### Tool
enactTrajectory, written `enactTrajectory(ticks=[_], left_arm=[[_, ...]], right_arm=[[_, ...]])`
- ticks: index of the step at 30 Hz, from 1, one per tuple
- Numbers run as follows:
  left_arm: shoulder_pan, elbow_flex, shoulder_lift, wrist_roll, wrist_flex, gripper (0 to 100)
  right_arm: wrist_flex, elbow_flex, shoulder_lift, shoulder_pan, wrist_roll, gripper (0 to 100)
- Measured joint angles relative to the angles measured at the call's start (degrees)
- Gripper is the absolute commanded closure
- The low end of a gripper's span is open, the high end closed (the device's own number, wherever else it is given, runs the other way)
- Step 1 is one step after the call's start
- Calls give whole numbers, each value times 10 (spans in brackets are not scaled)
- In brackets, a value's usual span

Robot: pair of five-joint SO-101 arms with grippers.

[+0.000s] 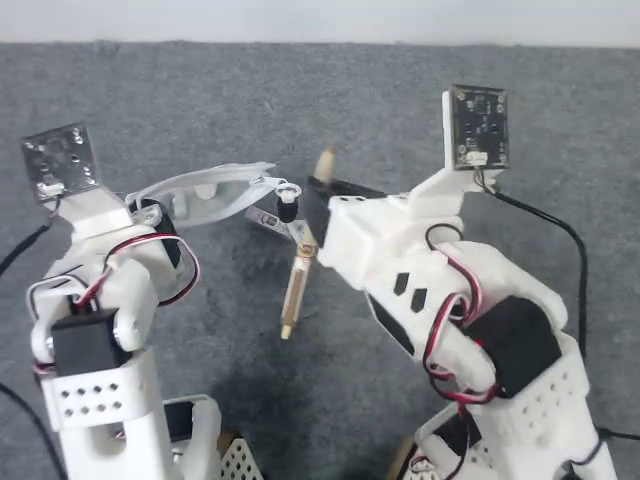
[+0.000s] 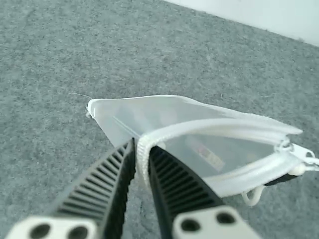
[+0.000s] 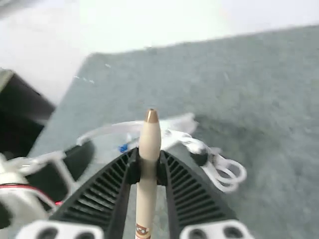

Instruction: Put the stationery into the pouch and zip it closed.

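The pouch (image 2: pixel 199 134), translucent white, is held up off the grey mat (image 1: pixel 450 120) by the left gripper (image 2: pixel 141 148), whose ribbed black jaws are clamped on the zip edge at one end. The mouth is seen gaping open, and the white looped zip pull (image 3: pixel 227 172) hangs at the far end, the end turned toward the other arm. Over on the right, a cream pen (image 3: pixel 149 134) is pinched between the jaws of the right gripper (image 3: pixel 148 157), its brown tip sticking out past the fingertips and aimed past the pouch toward the back wall (overlapping the pouch, as seen from the wrist). In the high view the pen's tip is raised above the mat, near the pull end of the pouch.
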Motion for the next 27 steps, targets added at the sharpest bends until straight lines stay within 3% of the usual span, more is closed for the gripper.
enactTrajectory(ticks=[6,15,22,27], left_arm=[[0,0,0,0,0,990],[0,0,0,0,0,990],[0,0,0,0,0,990],[0,0,0,0,0,990]], right_arm=[[-87,0,0,-4,0,993],[-120,75,-58,-5,0,993],[-337,292,-190,-4,47,993],[-423,331,-207,-5,50,993]])
